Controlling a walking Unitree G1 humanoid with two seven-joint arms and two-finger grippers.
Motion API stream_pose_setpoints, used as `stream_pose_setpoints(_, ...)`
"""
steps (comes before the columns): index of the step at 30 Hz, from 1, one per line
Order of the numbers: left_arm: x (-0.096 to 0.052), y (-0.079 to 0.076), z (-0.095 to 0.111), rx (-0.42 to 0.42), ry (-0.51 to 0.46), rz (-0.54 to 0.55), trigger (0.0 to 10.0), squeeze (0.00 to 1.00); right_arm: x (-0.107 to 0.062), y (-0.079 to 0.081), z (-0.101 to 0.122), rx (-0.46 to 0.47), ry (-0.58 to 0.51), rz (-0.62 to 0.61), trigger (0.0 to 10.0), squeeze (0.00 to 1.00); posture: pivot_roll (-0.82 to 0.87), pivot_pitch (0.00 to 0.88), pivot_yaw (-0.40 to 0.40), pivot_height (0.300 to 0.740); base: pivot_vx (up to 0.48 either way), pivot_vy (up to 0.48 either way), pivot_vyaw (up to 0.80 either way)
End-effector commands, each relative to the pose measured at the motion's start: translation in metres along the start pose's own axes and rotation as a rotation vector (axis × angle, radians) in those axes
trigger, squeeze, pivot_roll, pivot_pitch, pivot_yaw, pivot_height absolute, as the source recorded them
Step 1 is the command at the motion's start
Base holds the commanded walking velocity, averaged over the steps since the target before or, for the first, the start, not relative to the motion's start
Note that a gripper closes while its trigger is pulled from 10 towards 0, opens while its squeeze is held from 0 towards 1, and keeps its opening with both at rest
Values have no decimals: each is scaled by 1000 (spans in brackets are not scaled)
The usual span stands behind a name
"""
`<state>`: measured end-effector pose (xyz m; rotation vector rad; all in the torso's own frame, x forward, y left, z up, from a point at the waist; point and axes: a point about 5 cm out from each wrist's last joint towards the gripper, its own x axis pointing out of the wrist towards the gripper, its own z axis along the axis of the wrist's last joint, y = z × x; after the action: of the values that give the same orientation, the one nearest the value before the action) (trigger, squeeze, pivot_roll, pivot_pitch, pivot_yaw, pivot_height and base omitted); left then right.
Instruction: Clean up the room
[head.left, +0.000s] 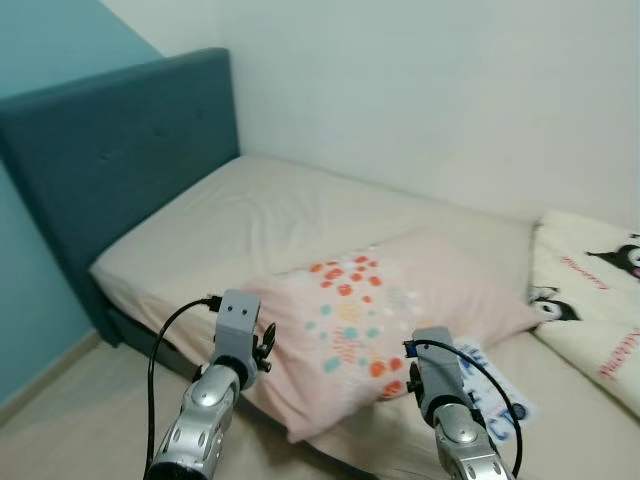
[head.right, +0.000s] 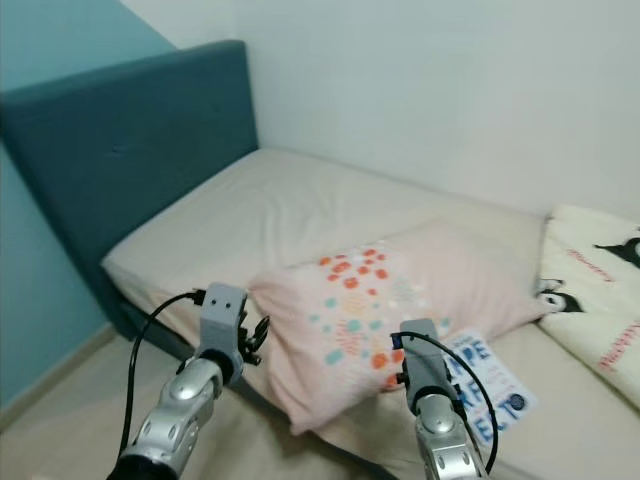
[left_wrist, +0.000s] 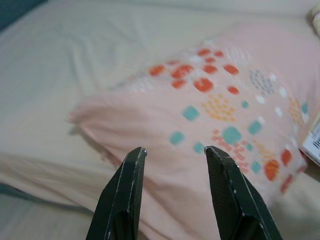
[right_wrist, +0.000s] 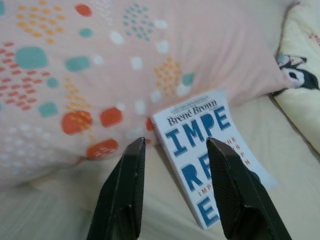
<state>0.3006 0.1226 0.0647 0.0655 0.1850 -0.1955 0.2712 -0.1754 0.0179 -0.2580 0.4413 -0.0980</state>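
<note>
From the head view we're looking down on a bed (head.left: 250, 215) with a cream sheet and a teal headboard (head.left: 120, 150) on the left. A pink pillow (head.left: 400, 300) with orange and teal dots lies across the near edge of the mattress, and a white book (head.left: 495, 385) with blue lettering lies flat just beside its right end, partly tucked against it. A cream blanket (head.left: 590, 300) with black cartoon figures is bunched at the far right. Both silver arms are raised in front of the bed.

Over to the left wrist view: the left gripper (left_wrist: 175, 152) hovers above the pillow's near corner, fingers spread apart, nothing between them and not touching the fabric.

And the right wrist view: the right gripper (right_wrist: 175, 142) hangs over the book, fingers parted wide and empty, the cover's blue letters showing in the gap. The book's top edge touches the pillow; the blanket sits near, off to one side
</note>
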Motion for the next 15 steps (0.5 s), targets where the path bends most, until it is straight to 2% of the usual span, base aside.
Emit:
stream_pose_setpoints(1, -1, -1, -2, 31, 14, -17, 10000, 0, 0, 1, 2, 12, -4, -1, 10000, 0, -41, 0, -62, 740, 0, 480, 0)
stream_pose_setpoints(9, 0, -1, -1, 35, 3, -16, 10000, 0, -1, 0, 1, 19, -3, -3, 10000, 0, -41, 0, -59, 740, 0, 480, 0)
stream_pose_setpoints(15, 1, -1, -3, 35, 28, -3, 10000, 0, -1, 0, 1, 18, -3, -4, 10000, 0, -38, 0, -57, 740, 0, 0, 0)
